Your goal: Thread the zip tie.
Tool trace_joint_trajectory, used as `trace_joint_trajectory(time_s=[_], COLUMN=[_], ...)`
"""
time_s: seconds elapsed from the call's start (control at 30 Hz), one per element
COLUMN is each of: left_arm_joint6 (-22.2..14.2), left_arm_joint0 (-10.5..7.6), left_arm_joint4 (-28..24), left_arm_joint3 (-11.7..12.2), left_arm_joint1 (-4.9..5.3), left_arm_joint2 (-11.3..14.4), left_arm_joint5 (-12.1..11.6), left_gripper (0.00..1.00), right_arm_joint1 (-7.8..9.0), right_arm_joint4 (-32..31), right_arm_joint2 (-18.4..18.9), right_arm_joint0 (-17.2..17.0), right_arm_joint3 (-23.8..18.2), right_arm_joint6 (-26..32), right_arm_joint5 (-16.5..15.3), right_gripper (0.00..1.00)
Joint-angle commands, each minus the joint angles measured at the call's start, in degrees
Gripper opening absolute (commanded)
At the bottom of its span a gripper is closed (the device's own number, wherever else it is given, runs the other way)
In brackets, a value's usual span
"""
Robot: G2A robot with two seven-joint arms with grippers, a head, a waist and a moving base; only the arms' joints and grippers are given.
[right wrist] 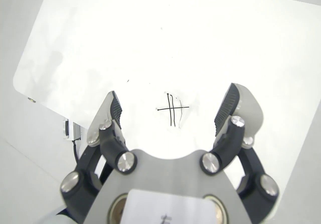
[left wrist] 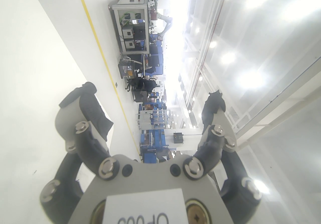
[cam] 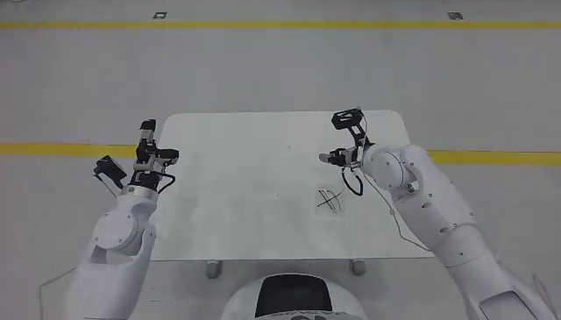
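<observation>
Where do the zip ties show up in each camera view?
Top view: zip ties lie crossed on the table, near the right gripper.
Left wrist view: looks out into the room instead.
Right wrist view: zip ties on the table beyond the open right gripper.
Shared landmark: the white table.

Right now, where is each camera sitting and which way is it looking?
Top view: above the arms, looking down at the table and zip ties; both arms show.
Left wrist view: on the left wrist, facing across the room; open left hand shows.
Right wrist view: on the right wrist, looking down at the zip ties; open right hand shows.
Shared: top and right wrist views both see table and zip ties.
</observation>
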Motion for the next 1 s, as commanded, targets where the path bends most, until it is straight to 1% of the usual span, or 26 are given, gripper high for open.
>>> trace_joint_trajectory(time_s=[0.0,0.07,0.37,0.5,0.6,0.73,0.87,0.97], left_arm_joint6=[0.0,0.0,0.0,0.0,0.0,0.0,0.0,0.0], left_arm_joint0=[0.0,0.0,0.0,0.0,0.0,0.0,0.0,0.0], left_arm_joint4=[0.0,0.0,0.0,0.0,0.0,0.0,0.0,0.0], left_arm_joint3=[0.0,0.0,0.0,0.0,0.0,0.0,0.0,0.0], left_arm_joint1=[0.0,0.0,0.0,0.0,0.0,0.0,0.0,0.0], left_arm_joint2=[0.0,0.0,0.0,0.0,0.0,0.0,0.0,0.0], left_arm_joint5=[0.0,0.0,0.0,0.0,0.0,0.0,0.0,0.0], left_gripper=[1.0,1.0,1.0,1.0,1.0,1.0,1.0,1.0], right_arm_joint1=[-0.5,-0.9,-0.9,-0.95,-1.21,-1.9,-2.55,-2.59], right_arm_joint4=[0.09,-0.03,-0.03,-1.91,-3.55,-3.99,-3.01,-3.15], right_arm_joint2=[-1.89,-3.32,-3.32,-4.14,-5.45,-7.58,-9.63,-9.81], right_arm_joint0=[1.49,2.56,2.56,1.99,2.46,3.64,4.69,4.81], right_arm_joint3=[2.22,3.88,3.88,3.66,3.34,3.92,5.03,5.15], right_arm_joint6=[1.09,1.71,1.71,1.1,3.51,6.89,10.19,10.5], right_arm_joint5=[-0.07,-0.77,-0.77,-1.19,-0.44,0.55,-0.74,-0.83], right_gripper=[1.0,1.0,1.0,1.0,1.0,1.0,1.0,1.0])
